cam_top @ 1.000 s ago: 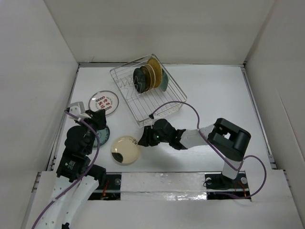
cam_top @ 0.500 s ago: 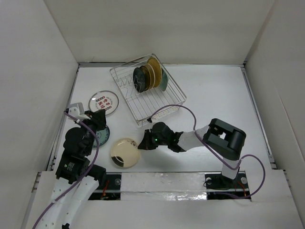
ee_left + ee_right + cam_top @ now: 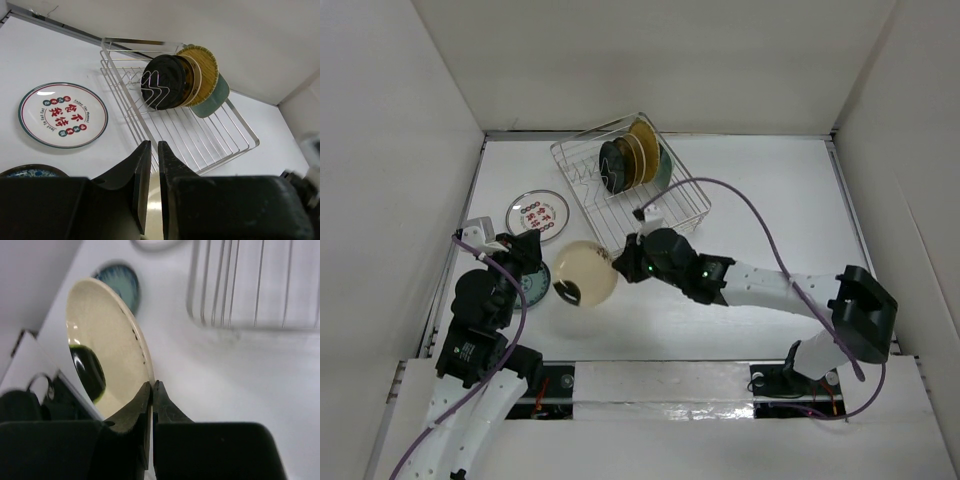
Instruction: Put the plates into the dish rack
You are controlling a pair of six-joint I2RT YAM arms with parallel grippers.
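Note:
My right gripper point(image 3: 618, 268) point(image 3: 152, 385) is shut on the rim of the cream plate with a dark blotch point(image 3: 585, 273) point(image 3: 107, 345), which hangs tilted above the table just in front of the dish rack point(image 3: 630, 207) point(image 3: 200, 140). In the rack's far end, black point(image 3: 165, 87), cream, gold point(image 3: 202, 62) and pale green point(image 3: 212, 97) plates stand on edge. A white plate with red marks point(image 3: 537, 215) point(image 3: 62, 115) lies flat to the left of the rack. My left gripper point(image 3: 527, 250) point(image 3: 151, 145) is shut and holds nothing, above the teal plate point(image 3: 535, 285) point(image 3: 117, 282).
White walls enclose the table on the left, back and right. The rack's near rows of prongs point(image 3: 150, 117) stand bare. The right arm's purple cable point(image 3: 760, 215) arcs over the table beside the rack.
My right gripper closed on the blotched plate's rim, then lifted it off the table and swung it up toward the rack, tilting it. The left arm stayed put.

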